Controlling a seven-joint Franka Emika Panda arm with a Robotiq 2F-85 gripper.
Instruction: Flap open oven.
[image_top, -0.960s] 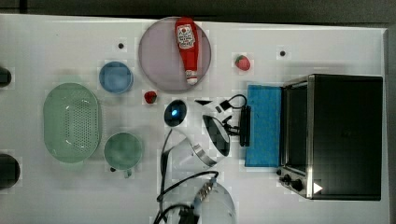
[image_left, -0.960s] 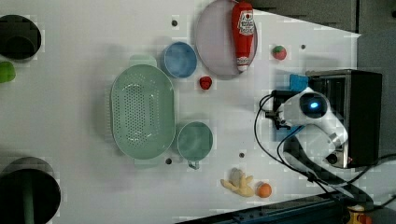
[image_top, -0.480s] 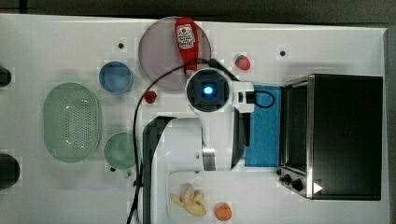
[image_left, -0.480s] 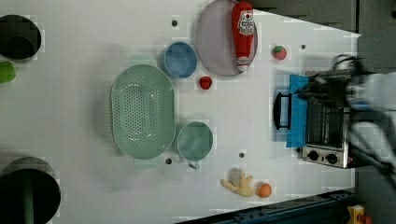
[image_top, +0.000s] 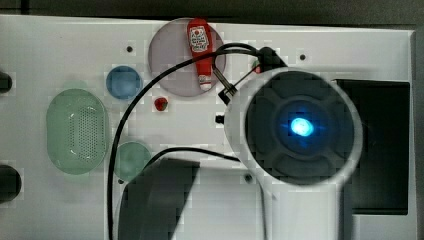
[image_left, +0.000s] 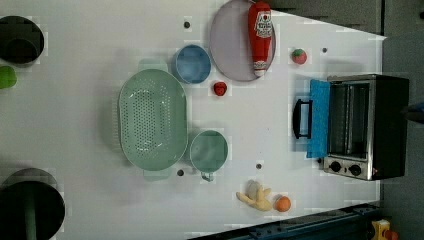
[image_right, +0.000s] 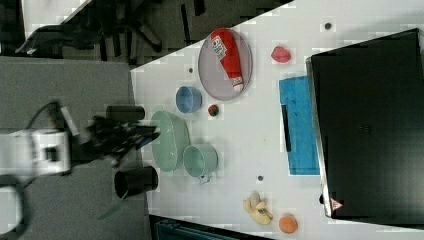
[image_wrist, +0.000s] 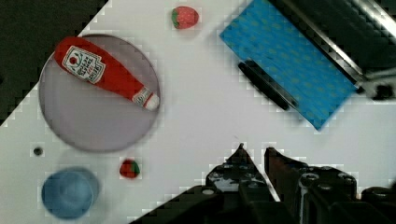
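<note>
The oven (image_left: 370, 125) stands at the left view's right, black on top with a silver front. Its blue glass door (image_left: 318, 117) lies flapped down flat on the table, and the black bar handle (image_left: 301, 118) points away from the oven. The wrist view looks down from high up on the door (image_wrist: 289, 79) and its handle (image_wrist: 264, 84). My gripper (image_wrist: 255, 150) hangs well above the table, apart from the handle. Its fingers are a narrow gap apart with nothing between them. In the top view my arm's wrist (image_top: 300, 127), with a blue light, covers the oven's front.
A ketchup bottle (image_left: 261, 35) lies on a grey plate (image_left: 230, 50). A blue bowl (image_left: 192, 64), a green colander (image_left: 152, 120) and a green cup (image_left: 208, 151) stand mid-table. Two small strawberries (image_left: 299, 56), a banana toy (image_left: 256, 196) and an orange (image_left: 282, 203) lie around.
My arm has lifted off from beside the door handle and risen toward the top camera. The door stays flat open.
</note>
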